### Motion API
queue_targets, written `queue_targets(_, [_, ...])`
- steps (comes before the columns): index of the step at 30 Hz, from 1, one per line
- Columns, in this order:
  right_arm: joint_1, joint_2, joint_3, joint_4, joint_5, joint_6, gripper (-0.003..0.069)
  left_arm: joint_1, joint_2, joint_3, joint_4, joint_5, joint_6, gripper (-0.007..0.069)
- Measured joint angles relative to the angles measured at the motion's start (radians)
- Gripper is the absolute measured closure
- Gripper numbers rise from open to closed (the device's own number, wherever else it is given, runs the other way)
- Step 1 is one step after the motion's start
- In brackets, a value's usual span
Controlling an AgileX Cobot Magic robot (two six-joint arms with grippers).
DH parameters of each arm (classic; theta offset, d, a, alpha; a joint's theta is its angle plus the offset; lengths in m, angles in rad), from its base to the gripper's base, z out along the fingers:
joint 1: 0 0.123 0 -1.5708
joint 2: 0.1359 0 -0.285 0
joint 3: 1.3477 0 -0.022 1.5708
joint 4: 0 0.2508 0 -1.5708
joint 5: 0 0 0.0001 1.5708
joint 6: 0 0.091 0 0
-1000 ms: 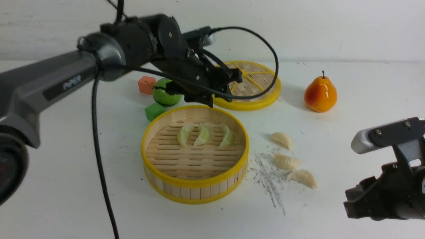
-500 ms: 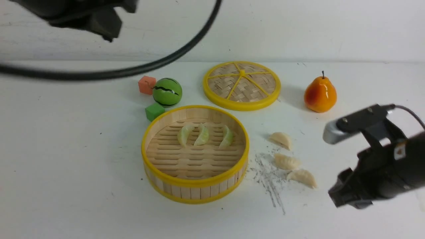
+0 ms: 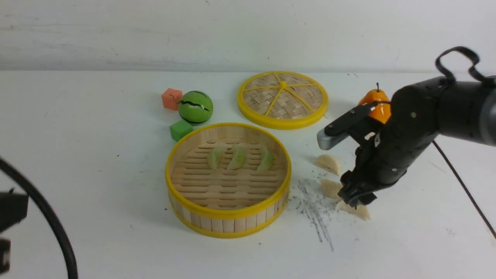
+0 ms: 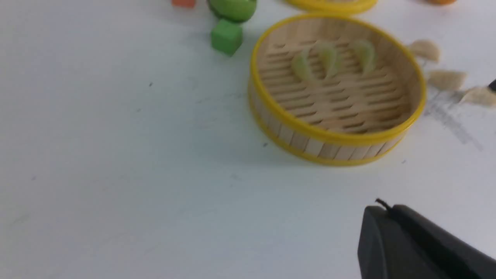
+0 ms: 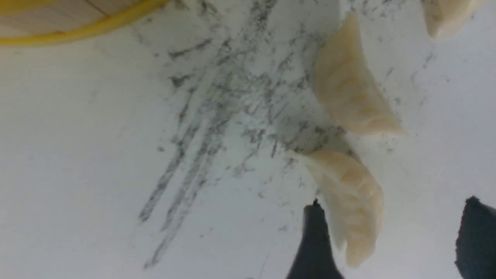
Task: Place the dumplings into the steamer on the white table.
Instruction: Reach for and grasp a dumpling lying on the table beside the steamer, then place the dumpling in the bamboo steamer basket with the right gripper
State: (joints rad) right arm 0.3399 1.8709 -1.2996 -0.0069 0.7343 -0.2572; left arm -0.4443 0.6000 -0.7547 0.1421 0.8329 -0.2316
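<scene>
The steamer stands mid-table with three pale green dumplings on its slatted floor. To its right, three cream dumplings lie on the white table. My right gripper is down over the nearest cream dumpling. In the right wrist view that dumpling lies between the open fingers, close to one of them, and the gripper holds nothing. My left gripper is shut and empty, high and off to the steamer's near left.
A flat woven lid lies behind the steamer. A pear stands partly hidden behind my right arm. A green ball, an orange cube and a green cube sit at the steamer's back left. Dark scuffs mark the table.
My left arm has pulled away from above the steamer to the near left and its gripper has shut. My right arm has swung in and down onto the cream dumplings, jaws opening.
</scene>
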Motion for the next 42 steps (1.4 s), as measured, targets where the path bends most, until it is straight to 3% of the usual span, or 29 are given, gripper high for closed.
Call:
queue_targets(9, [0.0, 0.097, -0.01, 0.025, -0.027, -0.004, 0.0215, 0.0, -0.029, 0.087, 0.138, -0.008, -0.002, 0.0639])
queue_targets(15, [0.0, 0.096, -0.013, 0.112, -0.017, -0.004, 0.0474, 0.0, -0.029, 0.087, 0.144, -0.006, -0.009, 0.0639])
queue_targets(16, [0.0, 0.094, -0.015, 0.128, -0.01, -0.004, 0.0486, 0.0, -0.029, 0.087, 0.144, -0.001, -0.02, 0.0639])
queue_targets(24, [0.0, 0.06, -0.056, 0.218, 0.125, -0.004, 0.0478, 0.0, -0.029, 0.09, 0.153, 0.039, -0.092, 0.0639])
queue_targets(29, [0.025, -0.037, -0.151, 0.401, 0.162, -0.004, 0.0478, 0.0, -0.091, 0.17, 0.164, -0.033, -0.146, 0.0639])
queue_targets(33, [0.118, -0.031, -0.247, 0.52, 0.144, -0.004, 0.0478, 0.0, -0.235, 0.266, 0.204, -0.141, -0.199, 0.0639])
queue_targets(39, [0.259, 0.088, -0.354, 0.499, 0.032, 0.097, 0.0478, 0.0, -0.41, 0.375, 0.242, -0.233, -0.229, 0.0639])
queue_targets(42, [0.306, 0.18, -0.413, 0.407, -0.007, 0.21, 0.0478, 0.0, -0.478, 0.412, 0.261, -0.283, -0.232, 0.0639])
